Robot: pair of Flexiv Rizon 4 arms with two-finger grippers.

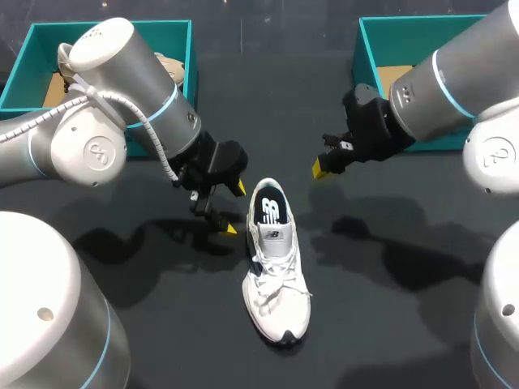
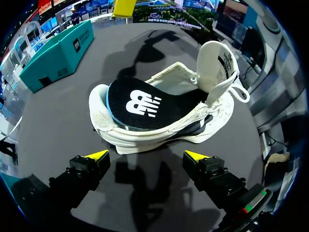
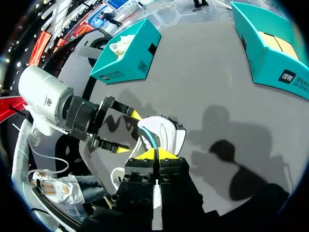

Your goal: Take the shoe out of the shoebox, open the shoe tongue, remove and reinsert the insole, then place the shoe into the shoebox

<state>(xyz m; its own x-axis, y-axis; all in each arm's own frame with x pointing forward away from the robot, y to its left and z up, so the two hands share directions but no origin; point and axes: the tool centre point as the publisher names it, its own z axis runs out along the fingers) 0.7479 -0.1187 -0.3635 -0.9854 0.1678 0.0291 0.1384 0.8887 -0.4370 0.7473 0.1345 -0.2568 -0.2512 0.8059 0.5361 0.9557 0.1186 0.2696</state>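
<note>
Right gripper (image 3: 155,154): yellow tips pressed together, nothing between them. White fabric sneaker (image 3: 169,136) with a blue-edged collar sits just ahead of the tips, on the dark grey tabletop (image 3: 207,87). Left gripper (image 3: 129,132) is just beside the sneaker, fingers spread. Teal cardboard shoebox (image 3: 128,53) holding something white is well ahead, beyond the left gripper. Second teal shoebox (image 3: 268,48) is well ahead on the opposite side, its floor brown.
</note>
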